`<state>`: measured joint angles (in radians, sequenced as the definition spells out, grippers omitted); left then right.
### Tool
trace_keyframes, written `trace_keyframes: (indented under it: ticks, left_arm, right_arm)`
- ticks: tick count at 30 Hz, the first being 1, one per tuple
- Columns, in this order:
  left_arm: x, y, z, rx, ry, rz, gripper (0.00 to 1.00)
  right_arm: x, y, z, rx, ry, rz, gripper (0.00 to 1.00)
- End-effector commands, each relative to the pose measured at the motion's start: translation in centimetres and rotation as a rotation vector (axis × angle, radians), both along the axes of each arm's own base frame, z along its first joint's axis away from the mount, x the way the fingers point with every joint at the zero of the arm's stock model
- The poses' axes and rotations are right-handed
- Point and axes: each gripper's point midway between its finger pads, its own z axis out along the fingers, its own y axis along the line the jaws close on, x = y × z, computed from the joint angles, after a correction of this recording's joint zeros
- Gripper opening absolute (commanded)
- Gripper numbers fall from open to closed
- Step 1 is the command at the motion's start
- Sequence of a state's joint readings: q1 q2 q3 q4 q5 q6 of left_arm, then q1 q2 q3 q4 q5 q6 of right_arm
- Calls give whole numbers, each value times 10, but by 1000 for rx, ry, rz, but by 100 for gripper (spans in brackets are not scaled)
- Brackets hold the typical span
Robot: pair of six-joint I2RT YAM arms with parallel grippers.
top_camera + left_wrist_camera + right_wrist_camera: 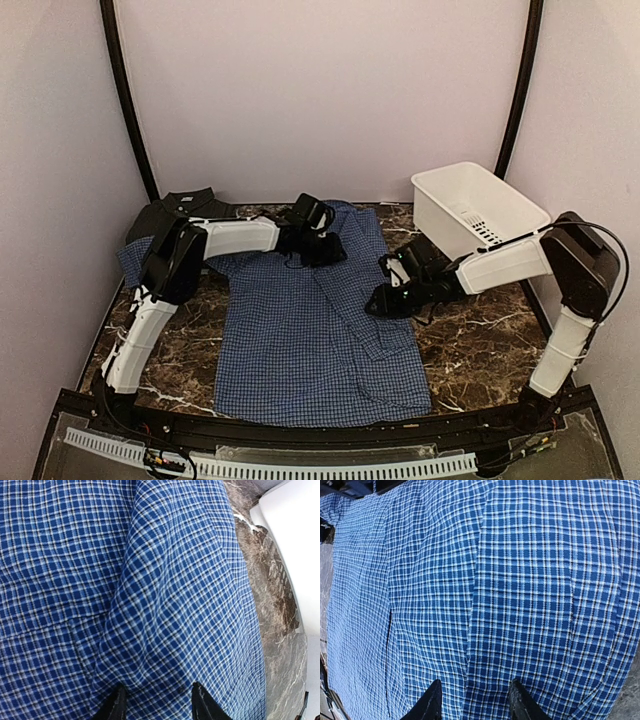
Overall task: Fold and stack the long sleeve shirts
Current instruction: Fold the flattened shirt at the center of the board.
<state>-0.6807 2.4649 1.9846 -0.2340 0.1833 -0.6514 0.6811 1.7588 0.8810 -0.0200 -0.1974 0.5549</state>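
A blue shirt with fine white check lies spread flat on the dark marble table, its right side folded inward over the body. My left gripper hovers low over the shirt's upper middle. In the left wrist view its jaws stand apart over a raised fold of the blue cloth, holding nothing. My right gripper sits at the shirt's right edge. Its jaws also stand apart over a fold line in the cloth. A dark checked shirt lies at the back left, partly behind the left arm.
A white plastic basket stands at the back right, its corner showing in the left wrist view beside bare marble. Pale walls and black frame poles enclose the table. A slotted white strip runs along the near edge.
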Motion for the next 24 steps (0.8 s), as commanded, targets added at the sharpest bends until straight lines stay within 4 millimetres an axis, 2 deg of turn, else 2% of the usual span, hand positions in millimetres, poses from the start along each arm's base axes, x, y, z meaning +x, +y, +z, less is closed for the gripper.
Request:
trace_keyframes:
  ticks: [1, 4, 8, 11, 14, 15, 16, 17, 18, 19, 20, 21, 24]
  left_arm:
    - [-1, -20, -3, -8, 25, -17, 43]
    - [2, -24, -7, -6, 28, -20, 44]
    - [5, -28, 0, -14, 20, -33, 44]
    - [7, -27, 11, -6, -6, -45, 45]
    - [14, -19, 47, -7, -60, -42, 50]
    - [17, -15, 67, -13, -92, -38, 52]
    - [19, -8, 75, -7, -100, -32, 53]
    - [21, -3, 99, -9, -140, -28, 54]
    - [23, 6, 106, 3, -146, -18, 55]
    - [24, 13, 128, 6, -187, -13, 57]
    - [24, 21, 131, 20, -188, -6, 57]
    - [22, 29, 148, 24, -217, 0, 58]
    - [21, 53, 168, 52, -243, 33, 59]
  right_arm:
    - [-25, -20, -27, -60, 104, -13, 43]
    - [-32, -15, -27, -22, 120, -11, 43]
    - [-32, -19, -30, -51, 117, -22, 43]
    - [-25, -20, -24, -71, 90, -25, 43]
    - [-18, -20, -14, -85, 63, -27, 43]
    - [-15, -20, -10, -90, 53, -29, 43]
    - [-12, -19, -6, -90, 41, -30, 43]
    - [-9, -18, -1, -90, 28, -32, 43]
    - [-6, -17, 4, -89, 16, -33, 43]
    - [-2, -15, 11, -85, -1, -34, 44]
    - [2, -14, 16, -86, -16, -36, 44]
    - [5, -13, 21, -86, -30, -37, 44]
    - [16, -8, 40, -80, -78, -36, 45]
